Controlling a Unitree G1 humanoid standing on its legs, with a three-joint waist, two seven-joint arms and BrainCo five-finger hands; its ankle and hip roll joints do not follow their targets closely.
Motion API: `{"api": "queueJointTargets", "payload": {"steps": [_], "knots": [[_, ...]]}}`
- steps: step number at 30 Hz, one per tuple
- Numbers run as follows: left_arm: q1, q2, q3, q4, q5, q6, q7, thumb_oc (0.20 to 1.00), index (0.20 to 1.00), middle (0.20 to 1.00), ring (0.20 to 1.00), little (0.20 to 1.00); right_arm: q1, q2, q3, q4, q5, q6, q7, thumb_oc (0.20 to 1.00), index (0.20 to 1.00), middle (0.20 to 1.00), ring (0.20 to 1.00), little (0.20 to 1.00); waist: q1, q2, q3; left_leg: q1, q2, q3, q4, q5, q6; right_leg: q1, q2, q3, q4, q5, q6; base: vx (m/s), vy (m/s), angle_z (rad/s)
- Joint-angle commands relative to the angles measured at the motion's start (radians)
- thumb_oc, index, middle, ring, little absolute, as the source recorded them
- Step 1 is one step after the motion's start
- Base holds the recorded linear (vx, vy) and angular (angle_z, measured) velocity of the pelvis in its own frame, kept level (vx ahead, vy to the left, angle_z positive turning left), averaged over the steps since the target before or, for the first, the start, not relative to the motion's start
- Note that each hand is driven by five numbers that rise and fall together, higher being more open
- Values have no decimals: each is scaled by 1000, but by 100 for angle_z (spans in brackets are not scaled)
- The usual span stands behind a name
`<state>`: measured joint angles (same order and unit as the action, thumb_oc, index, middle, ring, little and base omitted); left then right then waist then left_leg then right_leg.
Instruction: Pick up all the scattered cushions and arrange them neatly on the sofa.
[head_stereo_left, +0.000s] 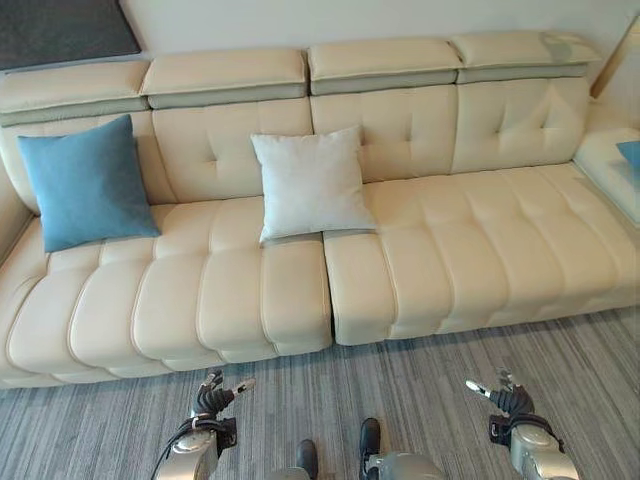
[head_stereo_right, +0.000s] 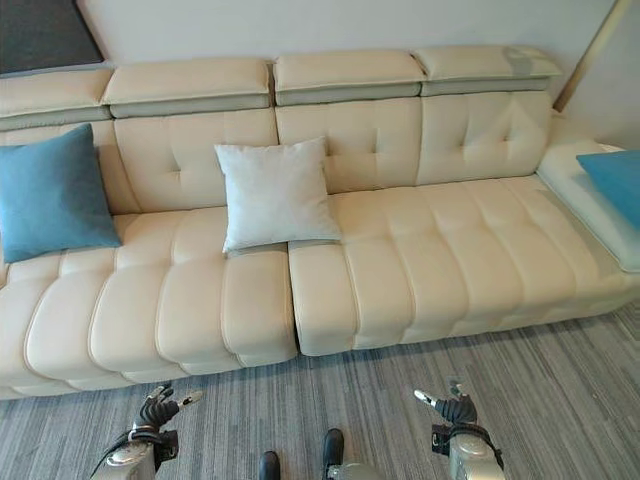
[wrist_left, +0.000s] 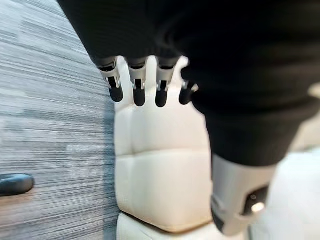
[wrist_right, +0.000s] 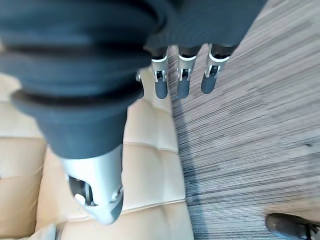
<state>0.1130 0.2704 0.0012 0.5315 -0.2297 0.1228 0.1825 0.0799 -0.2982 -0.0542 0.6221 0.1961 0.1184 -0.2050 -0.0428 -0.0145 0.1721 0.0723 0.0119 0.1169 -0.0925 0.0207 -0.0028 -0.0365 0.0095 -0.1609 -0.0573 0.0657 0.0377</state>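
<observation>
Looking down at the sofa (head_stereo_left: 430, 250) from the head camera, two cushions are already parked against the backrest: a blue cushion (head_stereo_left: 85, 182) leaning in the far left corner and a white cushion (head_stereo_left: 310, 183) propped upright near the middle, right over the seam between two seat sections. Both tilt back onto the tufted backrest, which is why they stay standing instead of flopping flat.

There's also another blue cushion (head_stereo_right: 612, 183) lying flat on the side section at the right end, so I'd guess that one counts as unplaced, since it isn't leaned up like the others.

Both hands hang low over the grey carpet (head_stereo_left: 420, 390) in front of the sofa, well apart from any cushion. The left hand (head_stereo_left: 212, 398) has its fingers (wrist_left: 137, 90) relaxed and loosely spread, holding nothing. The right hand (head_stereo_left: 503, 398) looks the same, fingers loose, nothing in it. Kind of a neutral pose between grabs, I think.
</observation>
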Motion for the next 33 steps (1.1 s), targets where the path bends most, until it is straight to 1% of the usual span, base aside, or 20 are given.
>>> {"api": "queueJointTargets", "payload": {"steps": [1, 5, 9, 11, 12, 13, 15, 18, 19, 22, 23, 24, 26, 27, 28, 29, 30, 31, 32, 33], "knots": [[-9, 37, 0, 0, 44, -28, -4, 1000, 1000, 1000, 1000, 1000, -32, -5, -12, -3, -9, -20, -3, 1000, 1000, 1000, 1000, 1000, -12, -7, -43, 13, -45, 11, 5, -82, 7, 54, -69, 11, 22, -103, 70, -76, 136, -35], [-17, 43, -4, 0, 48, -26, -8, 1000, 1000, 1000, 1000, 1000, -30, 7, -12, -5, -2, -23, -1, 1000, 1000, 1000, 1000, 1000, -20, -15, -27, 5, -48, 26, 5, -76, 12, 30, -77, 23, 38, -87, 78, -74, 82, -22], [-24, 53, -7, 6, 51, -26, -7, 1000, 1000, 1000, 1000, 1000, -28, 18, -15, -16, 8, -27, -7, 1000, 1000, 1000, 1000, 1000, -18, -18, -6, -4, -39, 92, 5, -76, 22, -15, -85, 14, 65, -68, 95, -97, 53, -34], [-25, 59, -3, -7, 49, -25, -6, 1000, 1000, 1000, 1000, 1000, -32, 21, -15, -29, 8, -30, -12, 1000, 1000, 1000, 1000, 1000, -6, -7, 10, 8, -17, 149, 5, -95, 17, -28, -126, -102, 123, -84, 104, -27, 13, -90], [-24, 62, 1, -15, 55, -25, -7, 1000, 1000, 1000, 1000, 1000, -35, 23, -16, -44, 2, -29, -13, 1000, 1000, 1000, 1000, 1000, -8, -3, 10, 17, -3, 211, 5, -101, 9, -26, -159, -196, 133, -82, 105, 6, 7, -131], [-24, 62, 1, -14, 55, -25, -7, 1000, 1000, 1000, 1000, 1000, -34, 23, -16, -45, 2, -28, -14, 1000, 1000, 1000, 1000, 1000, -6, -3, 11, 18, -3, 212, 5, -102, 9, -26, -159, -195, 133, -82, 105, -6, -14, -148], [-25, 60, 1, -18, 56, -26, -8, 1000, 1000, 1000, 1000, 1000, -30, 19, -25, -48, 1, -28, -16, 1000, 1000, 1000, 1000, 1000, -10, -7, 8, 27, 2, 265, 5, -102, 4, -21, -175, -259, 128, -73, 109, 24, -59, -128], [-25, 53, 1, -24, 67, -16, -13, 1000, 1000, 1000, 1000, 1000, -14, 9, -51, -49, -7, -15, -24, 1000, 1000, 1000, 1000, 1000, -16, -15, 3, 52, 8, 382, 5, -110, -5, -18, -186, -356, 67, -35, 125, 76, -140, -150], [-27, 52, -2, -27, 71, -15, -12, 1000, 1000, 1000, 1000, 1000, -9, 7, -60, -44, -7, -13, -27, 1000, 1000, 1000, 1000, 1000, -22, -16, 4, 60, 9, 402, 5, -111, -6, -21, -186, -371, 63, -28, 127, 81, -117, -132], [-35, 44, -8, -22, 68, -13, -12, 1000, 1000, 1000, 1000, 1000, 6, 5, -74, -37, -6, -8, -33, 1000, 1000, 1000, 1000, 1000, -33, -14, 9, 77, 13, 440, 5, -115, -11, -29, -186, -379, 56, -22, 132, 126, -173, -84], [-57, 34, -28, -1, 68, -12, -14, 1000, 1000, 1000, 1000, 1000, 12, 3, -87, -13, 11, -10, -38, 1000, 1000, 1000, 1000, 1000, -59, -11, 9, 87, 17, 456, 11, -120, -20, -22, -170, -344, 32, -33, 130, 189, -233, -67], [-59, 33, -29, 1, 68, -14, -13, 1000, 1000, 1000, 1000, 1000, 11, 2, -87, -13, 11, -10, -38, 1000, 1000, 1000, 1000, 1000, -56, -10, 10, 88, 19, 459, 13, -121, -21, -21, -169, -342, 31, -33, 129, 269, -318, -60], [-77, 17, -45, 26, 37, -19, -10, 1000, 1000, 1000, 1000, 1000, 18, -7, -101, 1, 39, -17, -45, 1000, 1000, 1000, 1000, 1000, -91, 10, 15, 86, 49, 466, 94, -146, -37, -20, -153, -298, 54, -72, 105, 223, -242, -41], [-77, 16, -46, 27, 37, -20, -10, 1000, 1000, 1000, 1000, 1000, 18, -8, -101, 1, 39, -17, -45, 1000, 1000, 1000, 1000, 1000, -90, 12, 16, 85, 53, 467, 101, -149, -39, -21, -152, -297, 57, -76, 104, 255, -290, -31], [-90, 15, -56, 34, 25, -26, -11, 1000, 1000, 1000, 1000, 1000, 17, -15, -104, 16, 59, -26, -48, 1000, 1000, 1000, 1000, 1000, -108, 19, 20, 74, 92, 479, 208, -166, -53, -10, -141, -277, 76, -119, 79, 168, -213, -22], [-90, 14, -56, 35, 25, -26, -11, 1000, 1000, 1000, 1000, 1000, 16, -16, -104, 17, 60, -26, -48, 1000, 1000, 1000, 1000, 1000, -107, 21, 20, 68, 100, 480, 224, -173, -57, -12, -138, -276, 79, -123, 76, 287, -344, -23], [-92, 15, -61, 35, 15, -29, -11, 1000, 1000, 1000, 1000, 1000, 14, -20, -99, 25, 71, -30, -50, 1000, 1000, 1000, 1000, 1000, -112, 23, 23, 56, 134, 480, 310, -149, -70, 0, -125, -261, 92, -149, 57, 304, -373, -33], [-97, 14, -68, 32, -8, -36, -2, 1000, 1000, 1000, 1000, 1000, 3, -32, -82, 23, 77, -37, -49, 1000, 1000, 1000, 1000, 1000, -93, 27, 42, 15, 175, 404, 459, -87, -89, 25, -92, -224, 98, -186, 17, 476, -541, -85], [-99, 10, -76, 18, -37, -47, 9, 1000, 1000, 1000, 1000, 1000, -13, -46, -55, 18, 72, -40, -46, 1000, 1000, 1000, 1000, 1000, -67, 25, 54, -45, 160, 266, 561, -50, -84, 46, -60, -173, 97, -210, -16, 354, -409, -110], [-99, 10, -76, 18, -37, -47, 9, 1000, 1000, 1000, 1000, 1000, -14, -47, -55, 18, 72, -40, -46, 1000, 1000, 1000, 1000, 1000, -68, 25, 53, -49, 162, 263, 565, -51, -86, 46, -59, -175, 97, -212, -17, 272, -210, -114]]}}
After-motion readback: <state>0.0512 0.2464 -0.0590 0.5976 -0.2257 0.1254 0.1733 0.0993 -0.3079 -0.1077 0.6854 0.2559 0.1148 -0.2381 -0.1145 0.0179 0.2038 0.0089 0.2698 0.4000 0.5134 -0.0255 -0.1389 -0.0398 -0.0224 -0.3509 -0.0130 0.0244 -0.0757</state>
